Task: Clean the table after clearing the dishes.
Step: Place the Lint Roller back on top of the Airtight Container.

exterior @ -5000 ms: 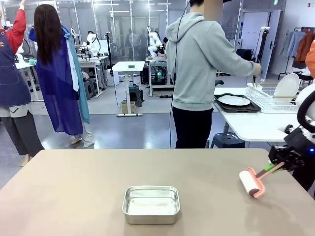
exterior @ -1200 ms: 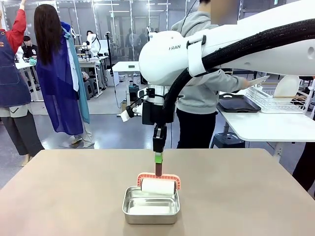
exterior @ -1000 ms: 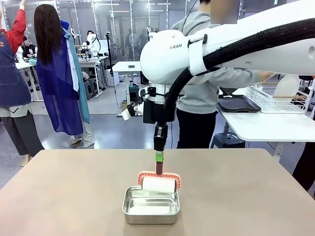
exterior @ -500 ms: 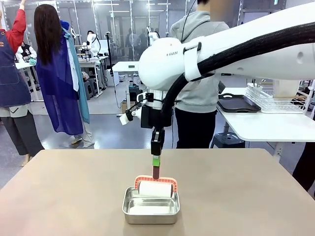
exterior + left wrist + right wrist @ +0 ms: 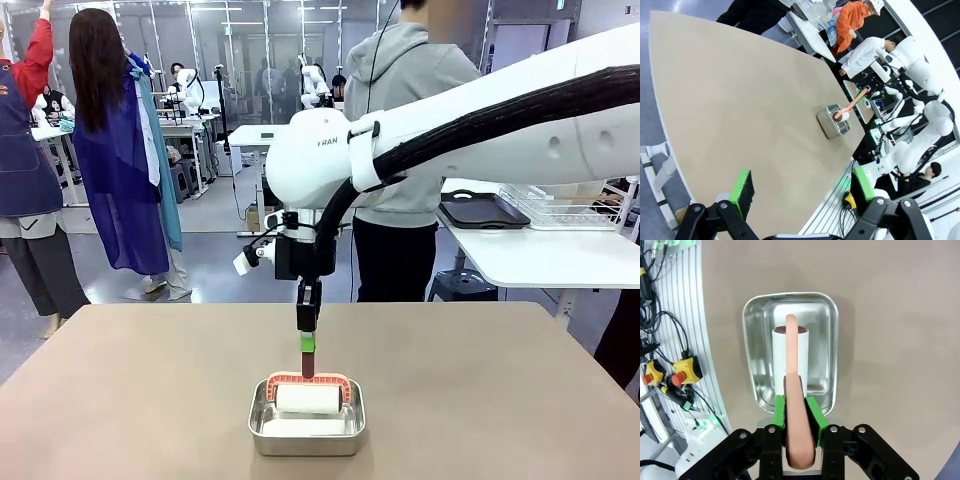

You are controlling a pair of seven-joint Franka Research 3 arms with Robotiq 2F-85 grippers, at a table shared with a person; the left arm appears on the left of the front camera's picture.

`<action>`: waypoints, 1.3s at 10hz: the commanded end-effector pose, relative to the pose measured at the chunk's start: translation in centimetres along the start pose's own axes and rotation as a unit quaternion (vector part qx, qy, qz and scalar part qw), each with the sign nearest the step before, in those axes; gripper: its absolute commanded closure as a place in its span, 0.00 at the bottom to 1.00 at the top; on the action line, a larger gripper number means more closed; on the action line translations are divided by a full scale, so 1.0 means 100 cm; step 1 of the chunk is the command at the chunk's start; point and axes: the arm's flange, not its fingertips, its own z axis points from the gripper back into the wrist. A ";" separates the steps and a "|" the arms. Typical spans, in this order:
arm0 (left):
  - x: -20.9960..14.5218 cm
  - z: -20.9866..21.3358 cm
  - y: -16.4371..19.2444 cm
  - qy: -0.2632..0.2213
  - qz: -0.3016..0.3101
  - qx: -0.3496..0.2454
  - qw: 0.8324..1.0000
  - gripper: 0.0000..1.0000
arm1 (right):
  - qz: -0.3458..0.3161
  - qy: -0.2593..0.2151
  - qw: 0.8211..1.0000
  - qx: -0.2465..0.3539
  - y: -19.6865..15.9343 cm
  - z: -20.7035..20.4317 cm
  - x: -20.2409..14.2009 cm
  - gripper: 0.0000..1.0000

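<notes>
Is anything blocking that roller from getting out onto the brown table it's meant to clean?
The roller hangs in the metal tin, held by the right gripper. Only the tin's low walls separate it from the table; lifted over them, nothing visible blocks it.

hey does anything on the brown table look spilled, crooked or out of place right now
Nothing stands out. The metal tin sits square on the table, and the right gripper, jaws shut on the handle, holds the roller down inside the tin. No spill shows on the tabletop.
</notes>
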 end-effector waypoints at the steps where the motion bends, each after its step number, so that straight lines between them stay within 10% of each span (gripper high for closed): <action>1: -0.002 0.002 -0.005 0.005 -0.002 0.001 1.000 0.01 | 0.027 0.013 1.000 -0.008 -0.018 -0.008 0.002 0.78; 7: -0.002 0.002 -0.005 0.005 -0.002 0.001 1.000 0.01 | 0.031 0.012 0.999 -0.003 -0.049 -0.037 0.003 0.78; 12: -0.002 0.002 -0.005 0.005 -0.002 0.001 1.000 0.01 | 0.037 0.018 0.999 -0.016 -0.043 -0.028 0.002 0.01; 13: -0.002 0.002 -0.005 0.005 -0.002 0.001 1.000 0.01 | 0.036 0.019 0.999 -0.017 -0.042 -0.027 0.003 0.00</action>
